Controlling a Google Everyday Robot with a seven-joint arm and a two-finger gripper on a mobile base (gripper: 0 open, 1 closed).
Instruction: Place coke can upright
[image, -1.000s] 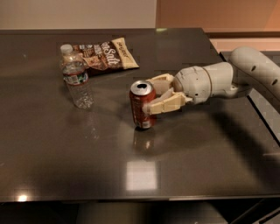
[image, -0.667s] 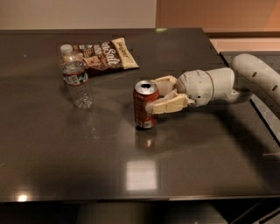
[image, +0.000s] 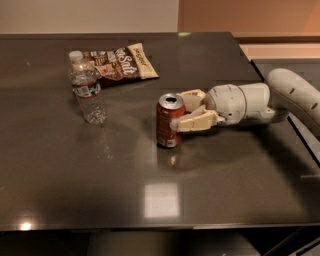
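The red coke can (image: 168, 125) stands upright on the dark table (image: 150, 200), near its middle, with its silver top facing up. My gripper (image: 179, 111) reaches in from the right at can height. Its two cream fingers (image: 196, 121) sit on either side of the can's right half and are opening to release it. The white arm (image: 290, 92) runs off to the right edge of the view.
A clear plastic water bottle (image: 88, 95) stands upright to the left of the can. A brown snack bag (image: 120, 62) lies flat behind the bottle. The table's right edge (image: 280, 110) runs under the arm.
The can and my gripper have together shifted a little to the right across the table. The can has stayed upright. The bottle and the bag have not moved.
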